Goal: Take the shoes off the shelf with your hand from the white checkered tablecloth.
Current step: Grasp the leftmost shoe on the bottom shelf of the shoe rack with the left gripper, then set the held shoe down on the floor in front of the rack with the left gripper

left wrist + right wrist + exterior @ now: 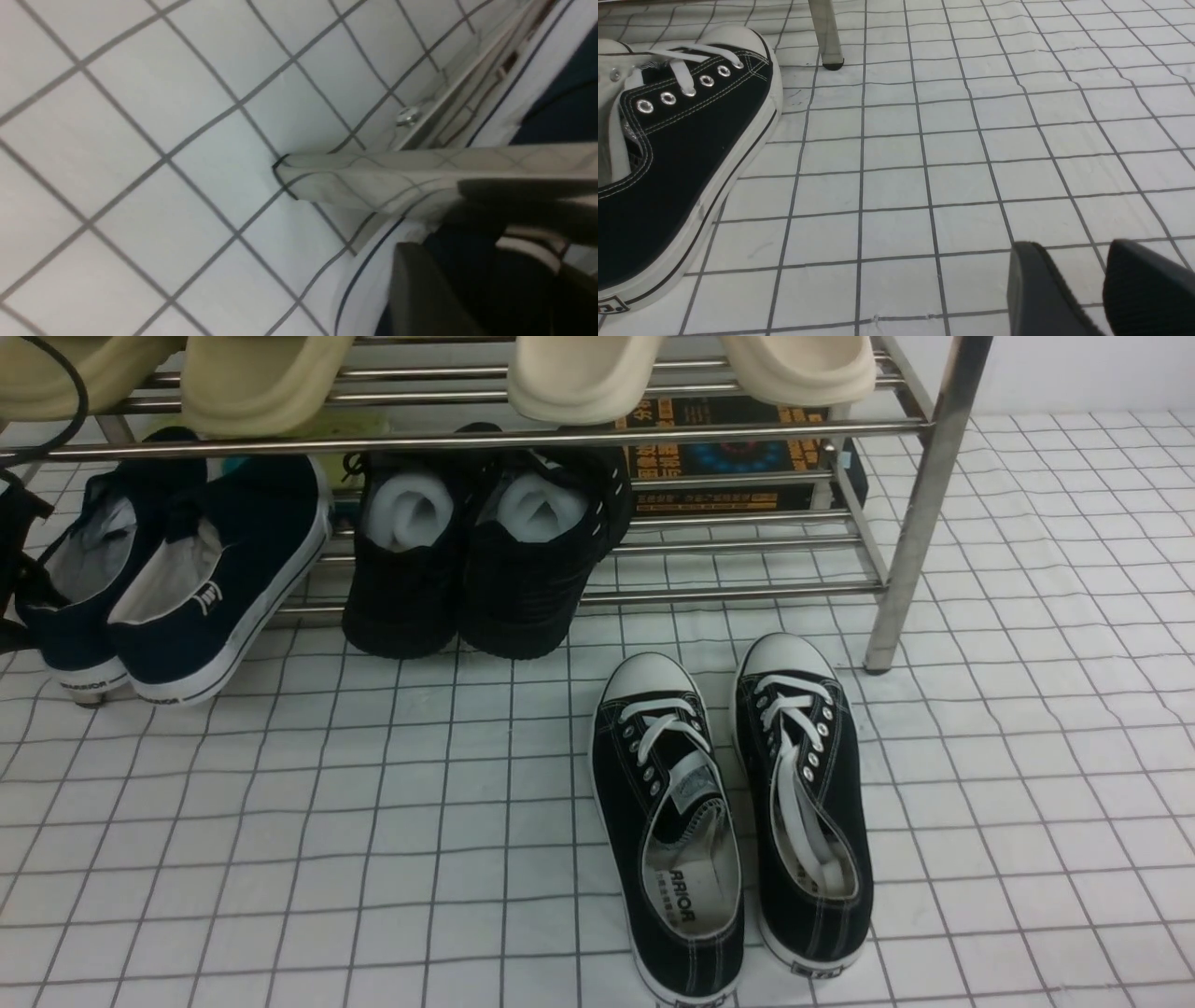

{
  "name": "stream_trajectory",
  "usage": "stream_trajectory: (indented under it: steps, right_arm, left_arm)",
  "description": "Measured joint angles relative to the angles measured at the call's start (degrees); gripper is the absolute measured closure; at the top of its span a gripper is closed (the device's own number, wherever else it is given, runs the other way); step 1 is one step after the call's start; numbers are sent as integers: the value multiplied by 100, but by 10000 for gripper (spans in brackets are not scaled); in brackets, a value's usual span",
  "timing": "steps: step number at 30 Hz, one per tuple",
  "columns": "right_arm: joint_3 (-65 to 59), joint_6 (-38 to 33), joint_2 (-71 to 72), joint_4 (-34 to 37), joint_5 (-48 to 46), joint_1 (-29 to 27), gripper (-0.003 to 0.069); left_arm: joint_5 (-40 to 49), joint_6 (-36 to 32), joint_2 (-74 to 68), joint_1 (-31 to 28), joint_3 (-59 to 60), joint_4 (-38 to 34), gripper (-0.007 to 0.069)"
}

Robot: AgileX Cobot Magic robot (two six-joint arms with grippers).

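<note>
Navy shoes (233, 579), toes partly hidden behind shelf (920, 504) rods; beige slides (261, 383) cropped.

The white checkered tablecloth (280, 859) carries the shelf (924, 504) and black lace-up sneakers (667, 775); the shoes (233, 579) rest on the shelf

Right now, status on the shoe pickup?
Left claw at navy canvas slip-on shoes on steel rod shelf, grip unclear. Right claw open, empty. Black foam-stuffed shoes adjacent.
</note>
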State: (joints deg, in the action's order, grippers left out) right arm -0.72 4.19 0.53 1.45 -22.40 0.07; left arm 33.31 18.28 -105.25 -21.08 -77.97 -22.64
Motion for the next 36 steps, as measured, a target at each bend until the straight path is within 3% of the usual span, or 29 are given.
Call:
stream_trajectory:
  steps: [2,5,11,16,25,36]
  right_arm:
    - [0,0,0,0,0,0,420]
    - [0,0,0,0,0,0,420]
    - [0,0,0,0,0,0,420]
    - [0,0,0,0,0,0,420]
    - [0,0,0,-7,0,0,420]
    - [0,0,0,-7,0,0,420]
  left_arm:
    - [82,79,0,31,-2,165,520]
    - [256,107,0,44,-2,251,575]
    - [711,143,195,44,-2,540,577]
    - [2194,143,812,-110,9,1355,578]
    - [3287,366,1755,-149,480,2264,580]
    - [2843,868,2632,-156,2149,2767,580]
